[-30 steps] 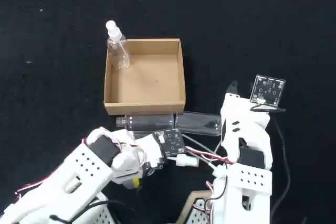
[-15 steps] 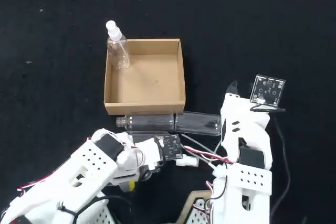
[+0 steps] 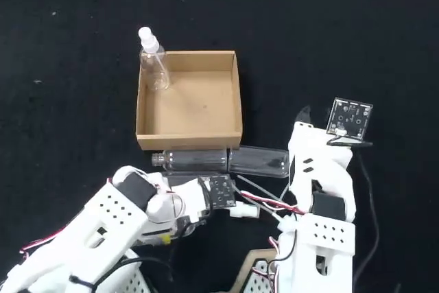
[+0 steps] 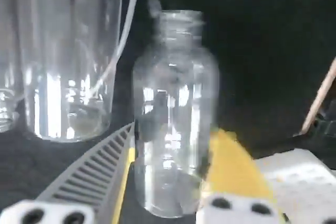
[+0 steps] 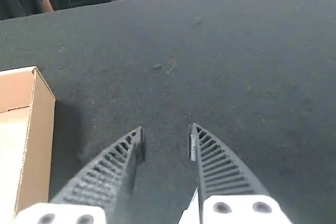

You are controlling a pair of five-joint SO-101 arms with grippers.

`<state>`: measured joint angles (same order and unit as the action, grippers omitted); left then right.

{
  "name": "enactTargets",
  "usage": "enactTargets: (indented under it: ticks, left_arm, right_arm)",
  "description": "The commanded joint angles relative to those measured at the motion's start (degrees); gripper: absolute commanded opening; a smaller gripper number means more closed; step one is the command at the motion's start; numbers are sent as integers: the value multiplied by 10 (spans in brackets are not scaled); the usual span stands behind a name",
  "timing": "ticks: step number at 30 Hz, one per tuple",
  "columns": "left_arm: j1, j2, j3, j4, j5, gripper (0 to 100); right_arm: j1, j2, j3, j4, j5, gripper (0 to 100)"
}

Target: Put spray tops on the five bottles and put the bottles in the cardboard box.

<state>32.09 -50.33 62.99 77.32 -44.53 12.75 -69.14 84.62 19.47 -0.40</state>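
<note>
We're looking down on a black worktop (image 3: pixel 357 39) with the cardboard box (image 3: pixel 188 141) at its middle, and one capped bottle (image 3: pixel 153 66) already stands in the box's far corner, tucked against the walls so the rest of the floor stays free. Two bare bottles (image 3: pixel 195 161) lie end to end just outside the box's near wall, handy for either arm, and a loose spray top (image 3: pixel 243 212) rests near them between the arms. Over to the left gripper (image 4: pixel 176 132): its jaws are clamped on an open-necked bottle (image 4: pixel 176 93), one finger on each flank of the body, and we reckon that low grip is chosen to leave the neck clear for a top. The right gripper (image 5: pixel 166 128) hangs over bare worktop beside the box with its jaws spread and nothing between them, which we read as waiting its turn. By our count one bottle is done and four remain, and the next job looks like bringing that spray top to the held neck. The clear plastic looks slick, so a twist could slip.
</note>
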Motion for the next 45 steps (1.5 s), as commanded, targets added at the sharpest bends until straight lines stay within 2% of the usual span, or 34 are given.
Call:
enactTargets:
  ticks: [1,7,10,15,23,25,29,30,33,37,40,45]
  left_arm:
    - [-5,-24,-21,3,-4,62]
    - [-5,-33,7,2,-2,213]
    - [-5,-29,24,-18,-1,255]
    - [-6,-26,85,-108,0,241]
    - [-18,-30,102,-171,25,240]
    - [-20,-31,113,-178,24,199]
    - [-22,-33,120,-176,25,20]
    - [-22,-33,121,-174,25,30]
    - [-18,-33,102,-123,22,71]
    - [-24,-33,30,-25,20,26]
    - [-44,-33,-42,51,8,30]
    - [-143,-31,-162,136,-82,30]
  right_arm:
    - [7,-11,-7,-18,2,127]
    - [7,-11,-7,-18,2,127]
    - [7,-11,-7,-18,2,127]
    - [7,-11,-7,-18,2,127]
    - [7,-11,-7,-18,2,127]
    - [7,-11,-7,-18,2,127]
    - [7,-11,-7,-18,2,127]
    - [7,-11,-7,-18,2,127]
    - [7,-11,-7,-18,2,127]
    - [7,-11,-7,-18,2,127]
    - [7,-11,-7,-18,2,127]
    - [7,-11,-7,-18,2,127]
